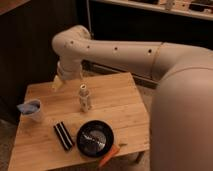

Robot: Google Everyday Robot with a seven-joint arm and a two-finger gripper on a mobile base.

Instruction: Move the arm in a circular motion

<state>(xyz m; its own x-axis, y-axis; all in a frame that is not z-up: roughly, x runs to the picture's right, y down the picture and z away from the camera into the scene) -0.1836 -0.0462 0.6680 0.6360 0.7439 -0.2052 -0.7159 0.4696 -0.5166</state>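
Observation:
The large cream-white arm of thick rounded segments with small dark holes reaches in from the right and bends down at its elbow over the far left of the wooden table. Its pale yellowish gripper hangs above the table's back left part, left of a small pale bottle and apart from it. The gripper holds nothing that I can see.
On the table stand a white cup with blue cloth at the left, a black striped block, a black bowl and an orange carrot at the front edge. Dark cabinets stand behind.

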